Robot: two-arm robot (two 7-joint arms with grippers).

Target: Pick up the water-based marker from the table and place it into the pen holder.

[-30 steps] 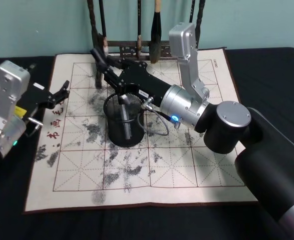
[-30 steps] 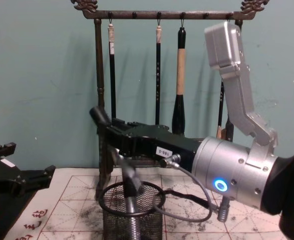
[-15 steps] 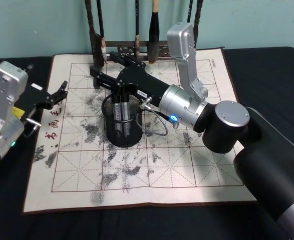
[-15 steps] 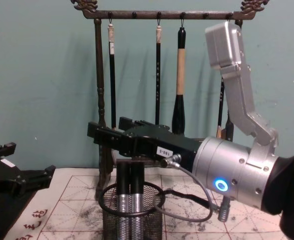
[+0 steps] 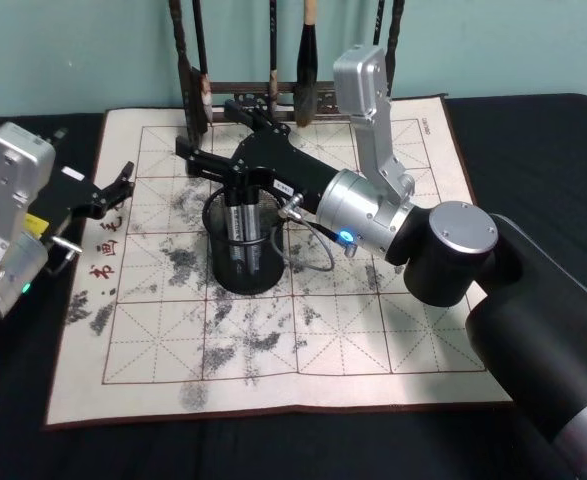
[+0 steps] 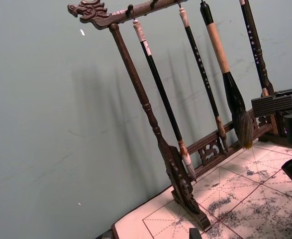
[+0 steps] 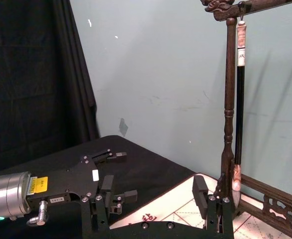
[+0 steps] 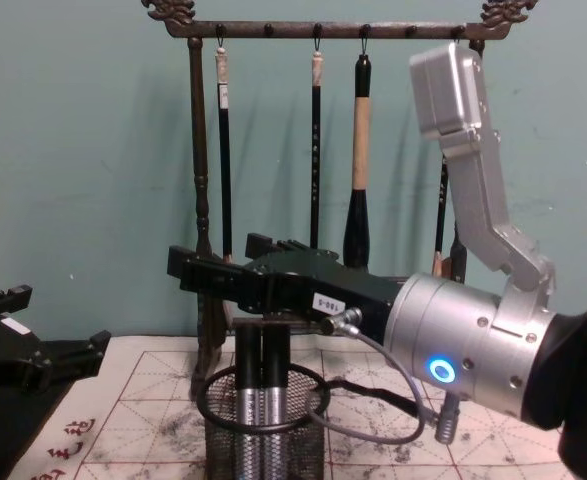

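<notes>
Markers (image 8: 253, 385) stand upright in the pen holder (image 5: 243, 270) beneath the right hand (image 5: 218, 140), its fingers spread.

Dark wooden brush rack (image 6: 158, 132) with hanging brushes (image 6: 224, 74) on the ink-stained gridded mat (image 6: 235, 196), teal wall behind.

Head view looks down and forward over my table (image 5: 533, 130), taking in the whole mat (image 5: 273, 330). Chest view sits lower, facing level across it, close behind my right arm. Both share the pen holder (image 5: 243, 250) and the brush rack (image 8: 323, 30). Left wrist view faces the rack (image 6: 150, 114) from near the mat. Right wrist view looks across to my left gripper (image 7: 117, 174).
</notes>
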